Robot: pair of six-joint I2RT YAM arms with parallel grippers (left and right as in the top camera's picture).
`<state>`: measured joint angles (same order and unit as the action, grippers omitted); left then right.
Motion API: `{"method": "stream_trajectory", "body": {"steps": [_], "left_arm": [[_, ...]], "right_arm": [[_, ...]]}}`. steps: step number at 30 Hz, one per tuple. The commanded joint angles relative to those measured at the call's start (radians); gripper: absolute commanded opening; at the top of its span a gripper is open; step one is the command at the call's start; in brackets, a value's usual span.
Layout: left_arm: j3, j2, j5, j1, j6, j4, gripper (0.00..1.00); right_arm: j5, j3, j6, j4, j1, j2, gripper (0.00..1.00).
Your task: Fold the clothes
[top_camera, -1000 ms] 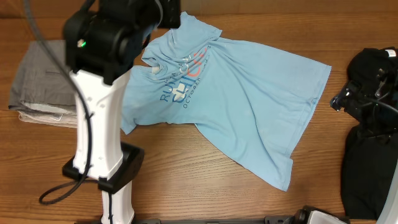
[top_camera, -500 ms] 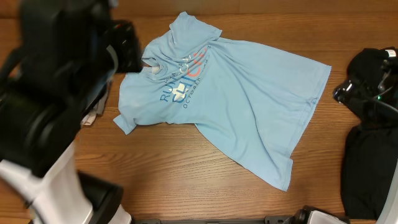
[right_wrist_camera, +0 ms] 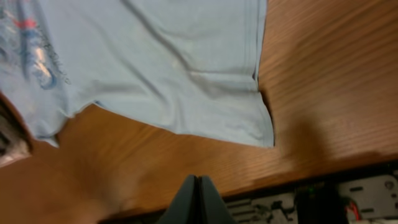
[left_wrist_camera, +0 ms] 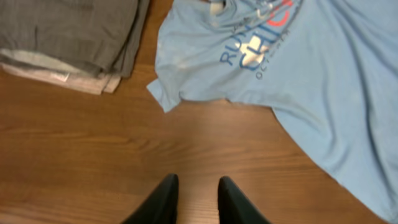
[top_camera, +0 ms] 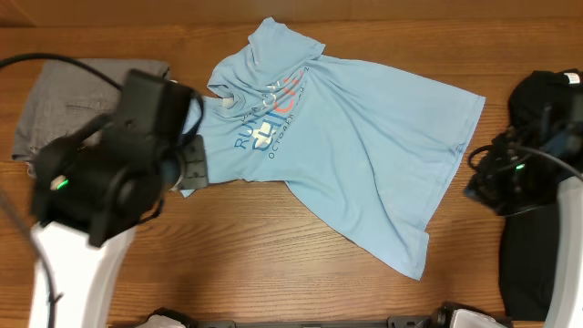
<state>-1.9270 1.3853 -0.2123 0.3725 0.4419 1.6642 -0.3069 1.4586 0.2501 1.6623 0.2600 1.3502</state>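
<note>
Shirt (top_camera: 346, 137) askew on tabletop (top_camera: 273, 264), no fold yet. Left hand (left_wrist_camera: 194, 198) slightly parted, empty; right hand (right_wrist_camera: 196, 198) closed, empty.

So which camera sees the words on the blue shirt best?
The overhead view: the whole lettering on the T-shirt shows, uncovered. The left wrist view sees it closer but cuts off its top. The right wrist view catches only a blurry bit at the left edge.

The left gripper (left_wrist_camera: 197, 190) points forward and downward, its two fingers slightly parted and holding nothing. The right gripper (right_wrist_camera: 196, 186) has its fingers pressed together, empty.
</note>
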Motion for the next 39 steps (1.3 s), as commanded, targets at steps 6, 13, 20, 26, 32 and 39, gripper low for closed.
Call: {"method": "stream_trajectory", "body": {"steps": [6,13,20,26,32,39], "left_arm": [[0.346,0.019,-0.005,-0.039,0.026,-0.227,0.22],[0.515,0.057,0.084,-0.146,-0.039,-0.386,0.23],[0.631,0.14,0.103,-0.188,-0.057,-0.497,0.22],[0.644,0.214,0.109,-0.191,-0.061,-0.534,0.22],[0.644,0.248,0.111,-0.191,-0.061,-0.59,0.22],[0.644,0.257,0.137,-0.191,-0.061,-0.652,0.23]], "right_arm": [[-0.009,-0.52,0.172,-0.375,-0.179,-0.006,0.04],[-0.009,-0.665,0.196,-0.566,-0.18,0.055,0.04],[-0.009,-0.686,0.196,-0.666,-0.181,0.171,0.04],[0.097,-0.686,0.243,-0.748,-0.181,0.252,0.04],[0.196,-0.686,0.28,-0.832,-0.181,0.343,0.04],[0.308,-0.684,0.311,-1.001,-0.18,0.463,0.04]]}}
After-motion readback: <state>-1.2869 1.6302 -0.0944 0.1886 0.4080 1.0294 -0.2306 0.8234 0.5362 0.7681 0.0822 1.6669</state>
